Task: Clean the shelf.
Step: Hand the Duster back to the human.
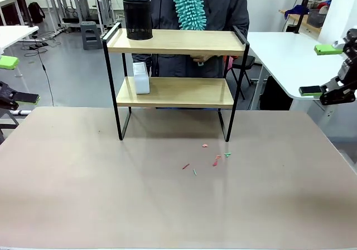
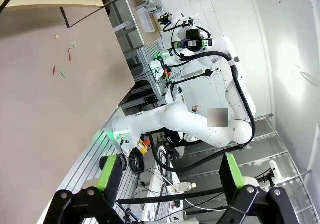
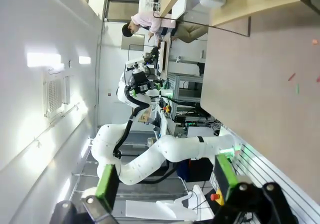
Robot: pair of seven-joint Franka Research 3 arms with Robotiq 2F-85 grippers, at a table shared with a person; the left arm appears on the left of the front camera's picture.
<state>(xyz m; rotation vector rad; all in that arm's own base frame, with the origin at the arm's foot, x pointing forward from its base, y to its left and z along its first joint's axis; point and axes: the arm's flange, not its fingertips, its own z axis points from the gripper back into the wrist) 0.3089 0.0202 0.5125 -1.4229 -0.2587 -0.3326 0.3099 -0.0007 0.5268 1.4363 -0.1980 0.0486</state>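
Wood and thin black metal make up the shelf [image 1: 175, 66], which I see standing at the far middle of the table [image 1: 83, 194]: two pale boards in a slim frame with raised rails at each end, on straight legs. On the top board, at its left end, stands a round black cup [image 1: 137, 19] with a mesh-like wall. On the lower board, also at the left, is a small white box [image 1: 141, 77] with rounded edges; I can read no writing on it. Behind the shelf a person in a dark grey jacket [image 1: 150, 4] holds a fluffy teal duster [image 1: 188, 3], made of soft noodle-like strands, hanging down to just above the top board.

In front of the shelf, right of centre, small scraps [image 1: 215, 159] in red, pink and green lie scattered on the matte beige table surface.

My left pincer [image 1: 8, 82] sits at the left edge, well apart from the shelf, its green pads spread and holding nothing; from the left wrist camera both fingers [image 2: 111, 173] stand wide apart over the table edge. My right pincer [image 1: 322, 68] hovers off the right side, likewise released, with its pads [image 3: 106, 180] parted and bare in the right wrist camera.
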